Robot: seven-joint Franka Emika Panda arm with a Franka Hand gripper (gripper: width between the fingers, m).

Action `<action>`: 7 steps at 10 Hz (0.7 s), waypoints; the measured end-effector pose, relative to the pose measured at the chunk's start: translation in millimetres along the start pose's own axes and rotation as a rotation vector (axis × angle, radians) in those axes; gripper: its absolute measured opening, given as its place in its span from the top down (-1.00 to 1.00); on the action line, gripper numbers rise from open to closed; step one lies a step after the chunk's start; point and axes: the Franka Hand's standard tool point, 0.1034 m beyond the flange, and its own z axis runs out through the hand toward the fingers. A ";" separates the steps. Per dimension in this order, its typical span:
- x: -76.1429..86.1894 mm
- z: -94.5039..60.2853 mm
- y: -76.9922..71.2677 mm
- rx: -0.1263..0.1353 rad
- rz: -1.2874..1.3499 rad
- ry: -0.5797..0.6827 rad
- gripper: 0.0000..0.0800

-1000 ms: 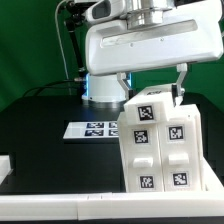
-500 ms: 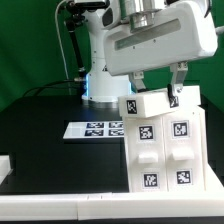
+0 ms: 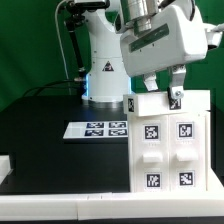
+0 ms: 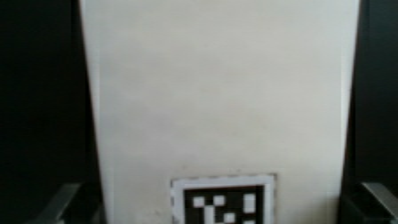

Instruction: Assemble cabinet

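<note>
Jaws straddle the tagged cabinet (image 3: 166, 145), no readable writing.

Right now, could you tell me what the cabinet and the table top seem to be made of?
The cabinet looks like moulded white plastic, matt and smooth, with flat panels and printed square tags. The table top seems covered in a dull black sheet or cloth that shows no shine; its exact material is unclear.
</note>
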 end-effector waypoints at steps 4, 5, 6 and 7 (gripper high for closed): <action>-2.1 0.4 3.4 0.022 0.494 -0.038 -0.39; -1.8 0.5 3.7 0.022 0.576 -0.047 -0.39; -0.9 0.7 4.2 0.023 0.626 -0.054 -0.39; 1.3 1.3 5.0 0.022 0.689 -0.060 -0.39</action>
